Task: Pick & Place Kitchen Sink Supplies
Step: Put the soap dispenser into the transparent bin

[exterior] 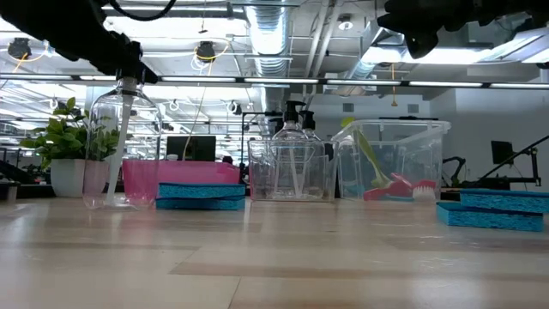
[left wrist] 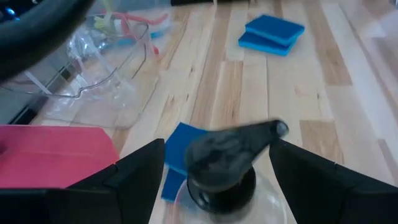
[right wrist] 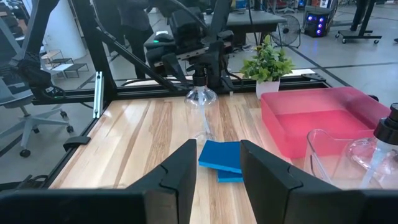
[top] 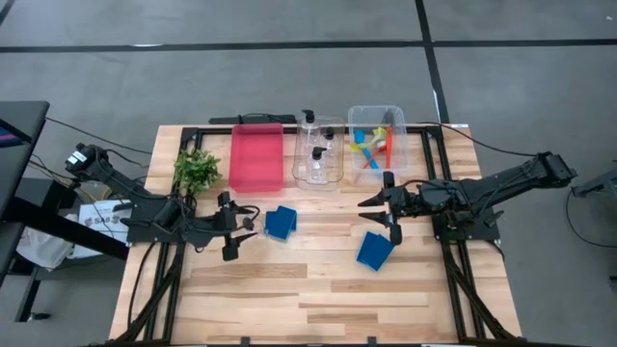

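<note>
Between the left gripper's (top: 234,224) spread fingers stands a small clear bottle with black pump top (left wrist: 231,163), upright on the wooden surface (top: 289,289); fingers flank the pump w/o clamping it. Just beyond lie two stacked blue square sponges (top: 281,223). Right gripper (top: 386,206) hovers w/ fingers apart, a second pair of blue square sponges off to its side. Farther back: more pump bottles in a clear plastic bin (top: 319,154), thin coloured brushes in another clear bin (top: 377,140).
</note>
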